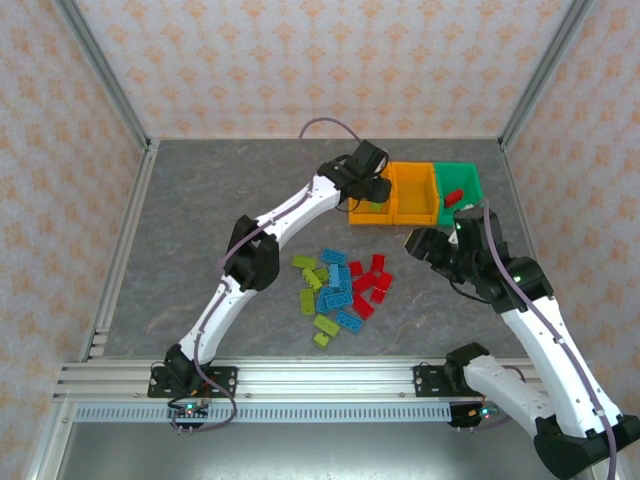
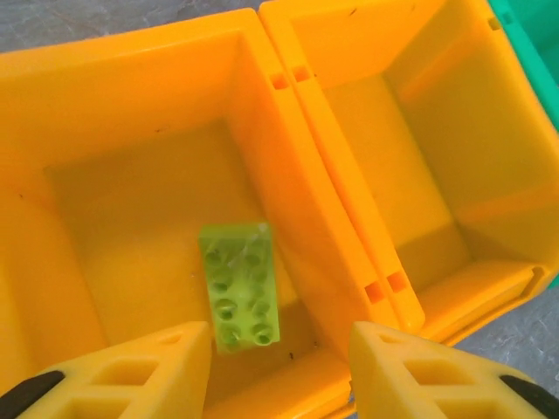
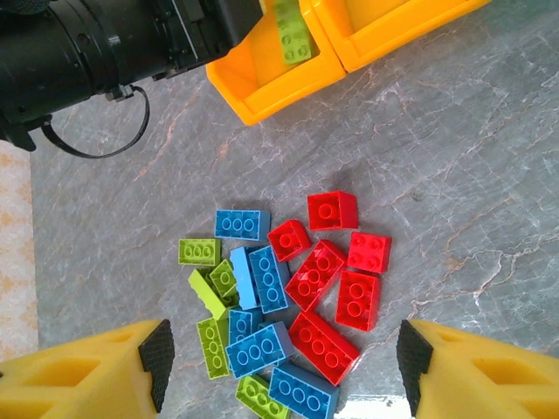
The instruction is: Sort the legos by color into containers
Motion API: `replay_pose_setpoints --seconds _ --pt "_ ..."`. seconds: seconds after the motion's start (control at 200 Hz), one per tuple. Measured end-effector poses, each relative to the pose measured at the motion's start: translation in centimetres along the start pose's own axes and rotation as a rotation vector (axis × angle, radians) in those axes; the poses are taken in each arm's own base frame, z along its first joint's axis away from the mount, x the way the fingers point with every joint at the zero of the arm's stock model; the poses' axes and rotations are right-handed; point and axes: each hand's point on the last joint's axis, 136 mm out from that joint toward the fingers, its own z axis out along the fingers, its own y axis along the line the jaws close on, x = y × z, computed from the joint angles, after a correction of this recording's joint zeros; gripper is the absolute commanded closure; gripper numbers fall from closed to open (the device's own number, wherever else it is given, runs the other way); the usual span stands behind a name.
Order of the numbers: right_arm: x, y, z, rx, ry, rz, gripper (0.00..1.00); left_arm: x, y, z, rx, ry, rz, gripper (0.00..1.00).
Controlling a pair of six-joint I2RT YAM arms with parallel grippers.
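Mid-sort, at the drop-off of one lime green studded plastic brick [image 2: 238, 288]. Lies flat, studs up, on the floor of the leftmost orange open-top plastic bin [image 2: 131, 48], close to its right wall. Directly above: the left gripper [image 2: 279, 349], yellow fingers parted wider than the brick, touching nothing, holding nothing. Judged as delivered and let go.

Pressed against that bin, a second orange bin [image 2: 419, 131]; beyond it a green bin [image 1: 470, 180] with a red brick [image 1: 454, 197] inside.

Over the loose pile of red, blue and lime bricks [image 3: 279, 297] on the grey stone-patterned table [image 3: 454, 157]: the right gripper [image 3: 284, 358], jaws wide, nothing between them.

Next, probably: lift the left gripper straight up clear of the rim, then swing back to the pile for another lime piece. For the right side, come down astride a single red brick at the pile's right edge. Calls for care, since the bricks there lie touching one another and are easily dragged along. Blue presumably bound for the second orange bin.
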Motion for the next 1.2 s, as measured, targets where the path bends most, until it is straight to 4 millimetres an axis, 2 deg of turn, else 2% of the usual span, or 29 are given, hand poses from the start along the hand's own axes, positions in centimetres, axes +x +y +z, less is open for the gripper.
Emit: replay_pose_setpoints --seconds 0.145,0.255,0.33,0.46,0.545,0.616,0.661,0.726,0.791,0.851,0.901,0.996,1.046,1.091,1.201 --pt "0.0 -0.4 0.2 0.016 -0.004 0.001 0.29 -0.5 -0.3 -2.2 0.004 -0.007 0.018 0.55" --pt "0.5 -1.1 1.0 0.043 0.016 0.003 0.31 -0.5 -0.4 -6.7 0.020 -0.022 0.027 0.55" --pt "0.6 -1.3 1.8 0.067 0.040 0.005 0.33 -0.2 -0.4 -11.4 0.040 -0.056 0.045 0.55" --pt "1.5 -1.2 3.9 0.104 0.112 -0.012 0.36 0.7 0.0 -22.2 0.087 -0.186 0.105 0.55" --pt "3.0 -0.1 5.6 0.118 0.186 -0.068 0.37 2.2 1.1 -29.2 0.090 -0.290 0.173 0.55" --pt "4.5 1.4 7.2 0.119 0.247 -0.132 0.37 4.0 2.5 -33.1 0.063 -0.350 0.228 0.55" --pt "5.4 2.5 8.2 0.119 0.284 -0.172 0.36 5.4 3.6 -34.7 0.032 -0.367 0.259 0.55" --pt "6.7 4.3 10.2 0.122 0.335 -0.230 0.36 7.5 5.4 -35.8 -0.029 -0.370 0.306 0.55" --pt "7.7 5.8 12.2 0.130 0.370 -0.288 0.35 9.6 7.2 -35.9 -0.091 -0.352 0.352 0.54" --pt "8.6 6.7 14.2 0.144 0.396 -0.343 0.31 11.5 8.7 -35.2 -0.143 -0.322 0.397 0.52" --pt "9.0 7.0 15.7 0.163 0.410 -0.391 0.24 12.9 9.6 -34.4 -0.172 -0.292 0.427 0.50" --pt "8.7 7.2 18.4 0.209 0.422 -0.480 0.17 15.6 11.0 -32.4 -0.206 -0.219 0.487 0.36" --pt "8.4 7.4 19.7 0.228 0.422 -0.525 0.12 16.3 11.3 -31.7 -0.211 -0.186 0.520 0.34" --pt "8.3 7.8 20.8 0.233 0.427 -0.560 0.00 16.4 11.5 -31.3 -0.217 -0.172 0.535 0.29" --pt "8.4 8.0 22.8 0.247 0.452 -0.631 0.01 16.4 11.7 -30.9 -0.226 -0.158 0.560 0.15"
